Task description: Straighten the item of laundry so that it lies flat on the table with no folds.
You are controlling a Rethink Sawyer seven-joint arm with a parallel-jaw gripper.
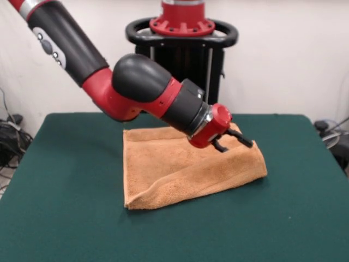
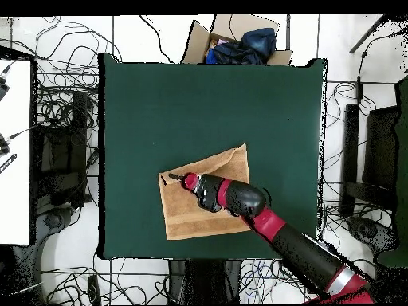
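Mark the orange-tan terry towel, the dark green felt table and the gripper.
Orange-tan terry towel [image 1: 180,174]: front view, on the folded-over front layer.
Dark green felt table [image 1: 71,218]: front view, bare top beside the towel.
Gripper [image 1: 234,141]: front view, midway between the black tips, jaws apart.

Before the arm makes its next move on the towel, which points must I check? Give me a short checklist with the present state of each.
1. Towel flat, no folds: not ok; the near part is doubled over with a thick fold along the front edge.
2. Towel fully on the table: ok.
3. Gripper over the towel's corner: ok in both views.
4. Fingers open: ok; the front view shows a gap between them.
5. Cloth held between the fingers: cannot tell.
6. Bare table around the towel for spreading: ok; green top shows on all sides.
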